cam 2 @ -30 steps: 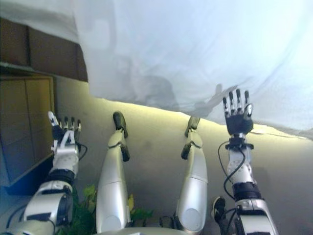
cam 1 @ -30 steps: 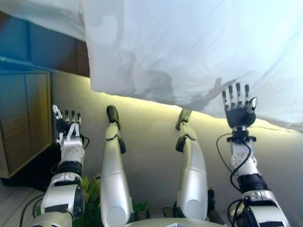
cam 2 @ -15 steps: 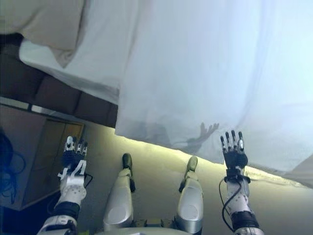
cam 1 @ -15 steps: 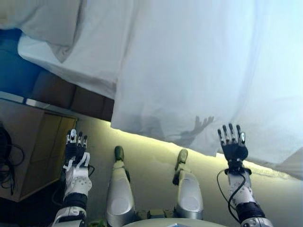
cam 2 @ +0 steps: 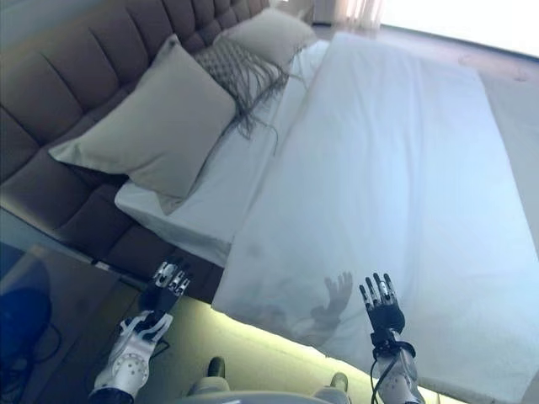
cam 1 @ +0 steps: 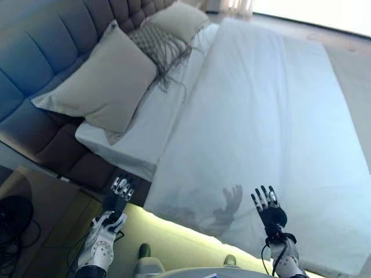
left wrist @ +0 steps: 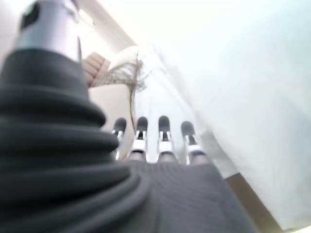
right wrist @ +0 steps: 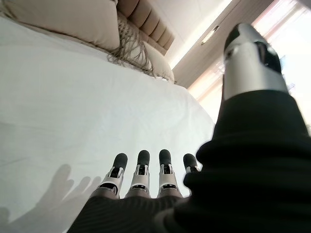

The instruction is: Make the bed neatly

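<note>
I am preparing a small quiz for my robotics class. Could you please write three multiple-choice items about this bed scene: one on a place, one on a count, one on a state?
1. Where does the fringed throw lie?
A. on the floor
B. between the two pillows, by the headboard
C. at the foot of the bed

2. How many pillows are on the bed?
A. two
B. four
C. none

3. In what state are the robot's hands?
A. both clenched on the duvet
B. left hand holds a pillow
C. both open, holding nothing

Answers:
1 B: the throw sits between the near pillow and the far pillow.
2 A: only those two show.
3 C: the left hand and the right hand have straight fingers, with nothing in them.
</note>
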`<state>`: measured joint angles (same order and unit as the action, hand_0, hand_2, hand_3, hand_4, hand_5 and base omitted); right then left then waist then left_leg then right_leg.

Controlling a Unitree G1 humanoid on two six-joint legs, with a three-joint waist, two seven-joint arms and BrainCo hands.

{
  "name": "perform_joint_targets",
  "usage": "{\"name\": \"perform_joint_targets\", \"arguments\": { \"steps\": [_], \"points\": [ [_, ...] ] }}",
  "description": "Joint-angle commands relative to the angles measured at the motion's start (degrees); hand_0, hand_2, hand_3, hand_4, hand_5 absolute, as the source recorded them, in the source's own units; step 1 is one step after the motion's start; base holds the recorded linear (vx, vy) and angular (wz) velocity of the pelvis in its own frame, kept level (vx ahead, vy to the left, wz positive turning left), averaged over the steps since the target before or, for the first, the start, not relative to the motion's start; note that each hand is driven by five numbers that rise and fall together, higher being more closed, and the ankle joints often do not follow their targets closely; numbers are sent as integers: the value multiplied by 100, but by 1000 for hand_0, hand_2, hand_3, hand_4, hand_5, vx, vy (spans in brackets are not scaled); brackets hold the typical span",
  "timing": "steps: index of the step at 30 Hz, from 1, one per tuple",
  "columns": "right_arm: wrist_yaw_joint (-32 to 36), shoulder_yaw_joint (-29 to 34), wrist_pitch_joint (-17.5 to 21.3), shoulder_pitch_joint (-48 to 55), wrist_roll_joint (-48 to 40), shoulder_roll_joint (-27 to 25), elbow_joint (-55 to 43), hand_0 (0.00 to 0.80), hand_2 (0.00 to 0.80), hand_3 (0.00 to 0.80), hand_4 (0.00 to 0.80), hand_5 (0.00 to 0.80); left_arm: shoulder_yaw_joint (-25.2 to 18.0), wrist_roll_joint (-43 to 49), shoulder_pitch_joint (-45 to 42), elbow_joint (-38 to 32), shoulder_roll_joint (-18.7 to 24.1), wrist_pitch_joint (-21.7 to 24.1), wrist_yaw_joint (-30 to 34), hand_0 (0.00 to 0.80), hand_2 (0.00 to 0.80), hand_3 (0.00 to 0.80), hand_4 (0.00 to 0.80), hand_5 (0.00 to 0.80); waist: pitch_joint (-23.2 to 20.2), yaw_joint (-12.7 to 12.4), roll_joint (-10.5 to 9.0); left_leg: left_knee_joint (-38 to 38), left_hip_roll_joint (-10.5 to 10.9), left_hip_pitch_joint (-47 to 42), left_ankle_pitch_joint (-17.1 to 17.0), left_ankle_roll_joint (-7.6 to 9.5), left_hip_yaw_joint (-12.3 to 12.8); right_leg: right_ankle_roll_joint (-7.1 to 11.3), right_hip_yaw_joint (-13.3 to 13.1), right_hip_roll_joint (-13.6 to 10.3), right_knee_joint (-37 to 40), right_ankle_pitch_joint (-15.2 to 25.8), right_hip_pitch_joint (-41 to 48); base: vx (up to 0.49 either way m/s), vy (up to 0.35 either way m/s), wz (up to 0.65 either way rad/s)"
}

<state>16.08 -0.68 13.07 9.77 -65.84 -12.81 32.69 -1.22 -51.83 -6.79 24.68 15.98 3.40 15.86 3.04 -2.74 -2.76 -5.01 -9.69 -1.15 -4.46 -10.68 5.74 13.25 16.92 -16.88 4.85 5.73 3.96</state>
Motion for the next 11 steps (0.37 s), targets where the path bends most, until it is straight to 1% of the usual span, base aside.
{"name": "perform_joint_targets", "arguments": {
  "steps": [1, 4, 8, 11],
  "points": [
    [-77, 203, 188, 6, 46, 34, -484, 0, 0, 0, 0, 0, 43, 62, 232, -242, 200, -21, 103, 0, 0, 0, 0, 0, -53, -140, 12, 417, -54, 23, 161, 365, 75, 28, -201, -258, -463, 329, -336, 73, -15, 1],
    [-125, 175, 240, 121, -26, 84, -572, 0, 0, 0, 0, 0, 141, 132, 200, -328, 212, -92, 102, 0, 0, 0, 0, 0, -119, -94, 22, 434, -51, -72, 187, 389, 62, 17, -260, -227, -477, 301, -275, 82, -8, 0],
    [-201, 183, 219, 200, 190, 64, -700, 0, 0, 0, 0, 0, 124, 106, 156, -426, 245, -250, 100, 0, 0, 0, 0, 0, -180, -53, 31, 444, -44, -136, 225, 386, 55, 23, -299, -230, -495, 281, -248, 20, 5, 0],
    [-120, 210, 208, 261, 165, 27, -737, 0, 0, 0, 0, 0, 70, 51, 87, -466, 279, -326, 67, 0, 0, 0, 0, 0, -215, -25, 29, 440, -45, -171, 239, 387, 77, 24, -323, -234, -479, 295, -243, 0, 0, 0]
  ]
}}
